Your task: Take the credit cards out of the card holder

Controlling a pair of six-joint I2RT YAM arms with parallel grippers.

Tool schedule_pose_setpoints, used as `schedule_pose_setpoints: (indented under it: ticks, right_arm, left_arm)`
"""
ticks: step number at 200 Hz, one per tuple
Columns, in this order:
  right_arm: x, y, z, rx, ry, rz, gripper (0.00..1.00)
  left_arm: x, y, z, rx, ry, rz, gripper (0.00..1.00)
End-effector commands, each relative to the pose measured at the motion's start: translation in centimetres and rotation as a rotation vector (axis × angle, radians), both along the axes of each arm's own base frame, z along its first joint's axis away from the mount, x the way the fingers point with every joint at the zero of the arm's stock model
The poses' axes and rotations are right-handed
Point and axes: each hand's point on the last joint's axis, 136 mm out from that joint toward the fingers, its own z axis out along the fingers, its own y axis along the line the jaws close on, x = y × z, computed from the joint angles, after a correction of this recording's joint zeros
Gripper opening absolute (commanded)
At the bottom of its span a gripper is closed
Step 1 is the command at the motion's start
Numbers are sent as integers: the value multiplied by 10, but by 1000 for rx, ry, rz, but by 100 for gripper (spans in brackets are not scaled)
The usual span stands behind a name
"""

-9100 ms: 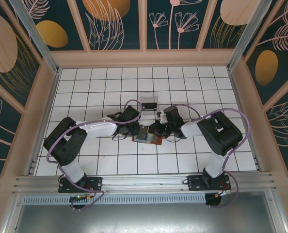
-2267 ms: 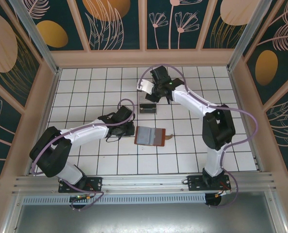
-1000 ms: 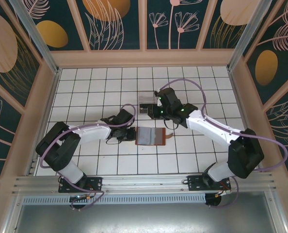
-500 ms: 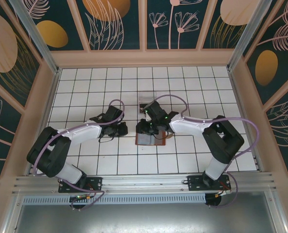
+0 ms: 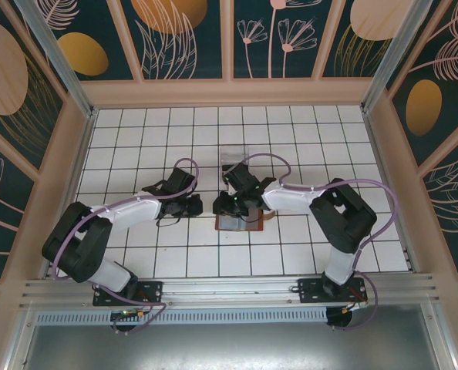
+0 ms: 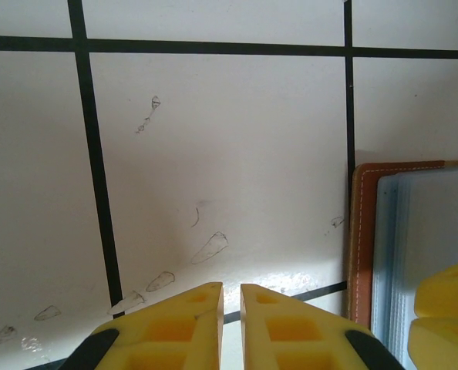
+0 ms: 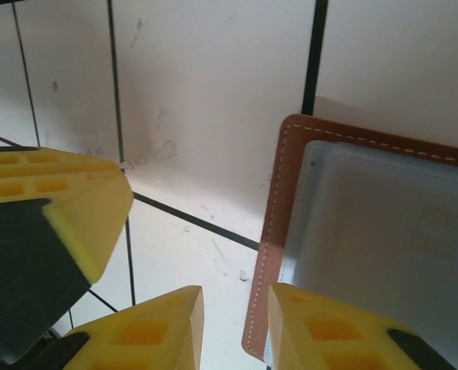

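Top view: your right gripper (image 5: 229, 208) has come down from the clear stand (image 5: 235, 154) to the left end of the card holder (image 5: 246, 223). The holder lies open mid-table (image 5: 136, 146), unmoved. Your left gripper (image 5: 200, 206) is just left of it, backed off a bit.
Left wrist: your left gripper (image 6: 230, 308) is slightly open and empty, card holder (image 6: 362, 247) at right.
Right wrist: your right gripper (image 7: 235, 327) is slightly spread, straddling the card holder (image 7: 279, 231) edge, pinching nothing.
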Motion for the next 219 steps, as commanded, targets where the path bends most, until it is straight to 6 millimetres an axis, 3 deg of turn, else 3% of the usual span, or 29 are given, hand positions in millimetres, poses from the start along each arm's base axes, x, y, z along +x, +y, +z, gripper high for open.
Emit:
schedule_pose_setpoints:
  ticks: [1,129,219]
  right_arm:
    - [-4,-5,-12,-52,30,-17,29]
    - [-7,-52,-17,-371,-29,-73,34]
    - [4,-86,9,-617,-156,-120,46]
  left_arm:
    - [-3,5,-1,15,3,-11,16]
    - [0,0,0,6,4,-24,16]
    - [4,-6,3,-13,5,-38,16]
